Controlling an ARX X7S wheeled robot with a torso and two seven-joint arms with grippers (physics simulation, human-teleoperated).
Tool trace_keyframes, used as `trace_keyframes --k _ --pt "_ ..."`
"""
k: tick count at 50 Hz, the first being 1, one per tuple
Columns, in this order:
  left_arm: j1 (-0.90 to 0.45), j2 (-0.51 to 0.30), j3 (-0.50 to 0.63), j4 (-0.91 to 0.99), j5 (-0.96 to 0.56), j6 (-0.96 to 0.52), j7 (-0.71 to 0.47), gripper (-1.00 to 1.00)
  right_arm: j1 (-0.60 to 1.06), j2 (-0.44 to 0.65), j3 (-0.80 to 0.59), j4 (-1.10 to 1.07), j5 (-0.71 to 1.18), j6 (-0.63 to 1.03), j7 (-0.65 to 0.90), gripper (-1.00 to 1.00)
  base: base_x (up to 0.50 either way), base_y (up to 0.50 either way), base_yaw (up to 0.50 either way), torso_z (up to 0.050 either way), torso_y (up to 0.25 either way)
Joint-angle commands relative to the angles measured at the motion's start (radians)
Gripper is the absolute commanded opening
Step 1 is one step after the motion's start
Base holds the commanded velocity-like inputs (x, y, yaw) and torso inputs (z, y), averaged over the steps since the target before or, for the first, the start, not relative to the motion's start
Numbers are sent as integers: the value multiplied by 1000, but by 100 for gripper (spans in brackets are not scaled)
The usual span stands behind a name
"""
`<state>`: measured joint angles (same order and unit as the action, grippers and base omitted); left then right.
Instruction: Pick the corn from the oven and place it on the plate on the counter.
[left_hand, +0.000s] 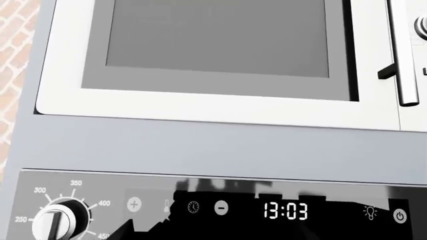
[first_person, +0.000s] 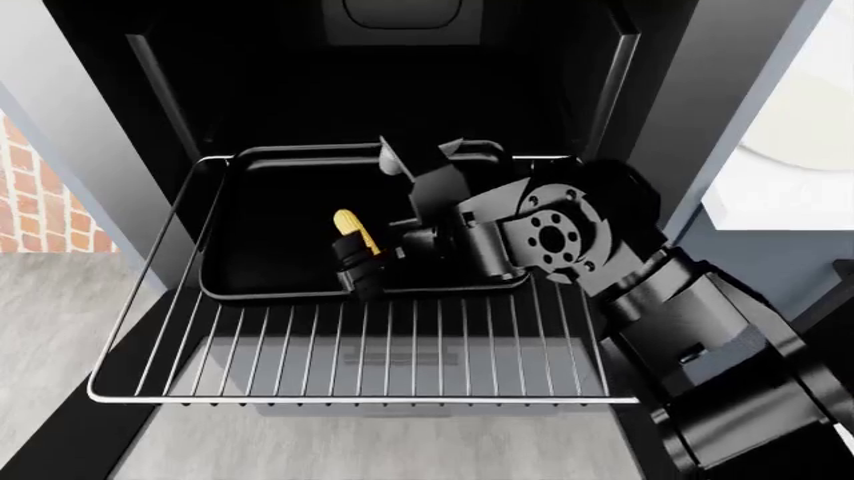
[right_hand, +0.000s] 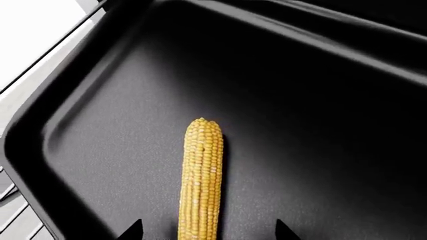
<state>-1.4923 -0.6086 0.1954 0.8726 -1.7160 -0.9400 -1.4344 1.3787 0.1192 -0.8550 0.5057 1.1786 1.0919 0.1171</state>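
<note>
A kitchen — built-in oven (first_person: 400, 60), microwave (left_hand: 220, 55), white counter (first_person: 801, 190).

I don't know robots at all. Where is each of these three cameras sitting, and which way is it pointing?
Head view: on the robot's head, looking down into the oven at the tray and rack; its right arm and right tool show.
Right wrist view: by the right tool, facing the corn in the tray; only two fingertips show.
Left wrist view: on the left arm, facing a microwave door and clock panel; only two fingertips show.
Shared: head and right wrist both see corn and tray.
</note>
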Motion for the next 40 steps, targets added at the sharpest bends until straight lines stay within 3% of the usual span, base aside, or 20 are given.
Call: trace_keyframes --k 1,2,3,40 --pt "13 1 2 4 12 7 4 100 -18 -14 -33 66 -11 -15 -1 100 0 0 0 0 -10" --pt "14 1 2 4 14 8 5 100 -19 -12 -33 62 -9 -15 0 100 0 0 0 0 0" --pt "15 1 1 4 15 9 7 100 -21 -11 -32 61 -8 -17 2 -100 0 0 0 0 -10" --pt "23 -5 15 10 23 25 5 100 -22 -6 -28 65 7 -55 9 -100 1 1 1 0 -2"
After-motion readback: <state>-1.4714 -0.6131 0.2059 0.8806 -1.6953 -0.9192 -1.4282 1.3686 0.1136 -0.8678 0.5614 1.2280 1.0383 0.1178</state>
